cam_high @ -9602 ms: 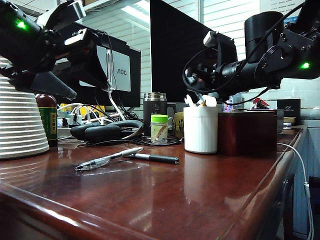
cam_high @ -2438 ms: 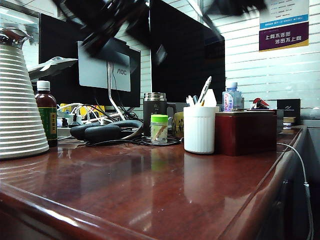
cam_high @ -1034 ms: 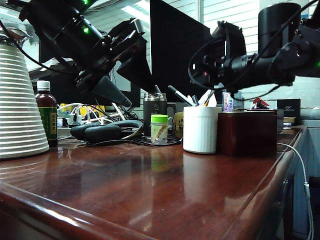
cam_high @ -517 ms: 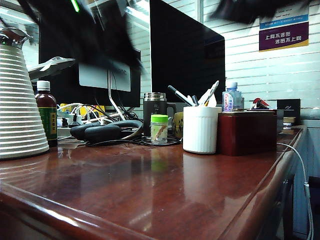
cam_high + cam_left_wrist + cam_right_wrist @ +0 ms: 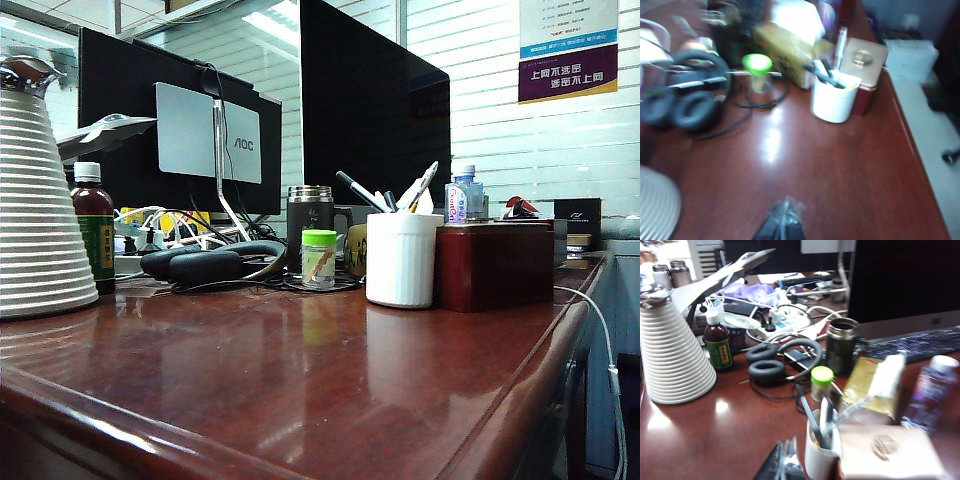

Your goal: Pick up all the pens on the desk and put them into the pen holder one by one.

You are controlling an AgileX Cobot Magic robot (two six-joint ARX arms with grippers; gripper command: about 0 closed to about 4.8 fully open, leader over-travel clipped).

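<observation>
Exterior view: a second ago both arms hung over the back of the desk (image 5: 330,400); now we see neither arm here, and they have pulled up out of frame. The bare wood in front, where pens lay earlier, has none left. We read this as the task finished, with the arms retreating. The pen holder (image 5: 400,258), a white ribbed cup, stands upright just beside the dark red box (image 5: 495,265) and near the green-capped jar (image 5: 319,258). Out of its mouth lean a black marker (image 5: 358,190) tilted one way and a clear ballpoint (image 5: 422,184) tilted the other.

Left wrist view: the picture is blurred. The left gripper (image 5: 782,227) shows only as dark tips pressed together with nothing between them, hanging above open desk well apart from the pen holder (image 5: 834,98). We make out dark and pale pens (image 5: 822,75) standing in the cup, and the headphones (image 5: 687,95) off to one side.

Right wrist view: the right gripper (image 5: 786,460) is likewise closed to a narrow point and empty, seen close beside the pen holder (image 5: 820,455). Pens (image 5: 812,420) rise from the cup. Behind stand the steel-rimmed tumbler (image 5: 841,346) and the ribbed white jug (image 5: 670,357).
</observation>
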